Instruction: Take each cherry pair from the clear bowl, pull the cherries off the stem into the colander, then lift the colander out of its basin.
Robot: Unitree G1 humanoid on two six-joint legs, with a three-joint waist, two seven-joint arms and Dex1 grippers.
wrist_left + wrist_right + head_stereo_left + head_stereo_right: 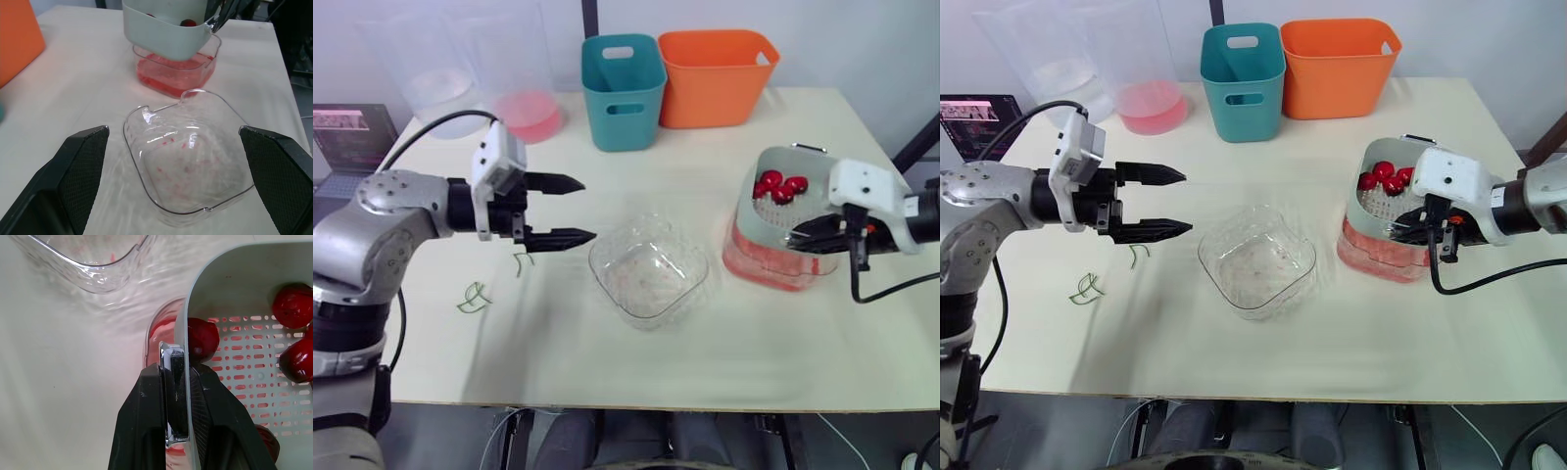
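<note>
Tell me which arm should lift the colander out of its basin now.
Right. The right gripper is clamped on the colander wall, cherries inside and the pink basin under it. The left gripper hangs open on the far side of the empty clear bowl, apart from the colander.

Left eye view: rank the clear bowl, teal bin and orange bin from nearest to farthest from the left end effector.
From the left end effector:
1. Clear bowl, just to its right, table centre.
2. Teal bin, at the back.
3. Orange bin, back, right of the teal one.
</note>
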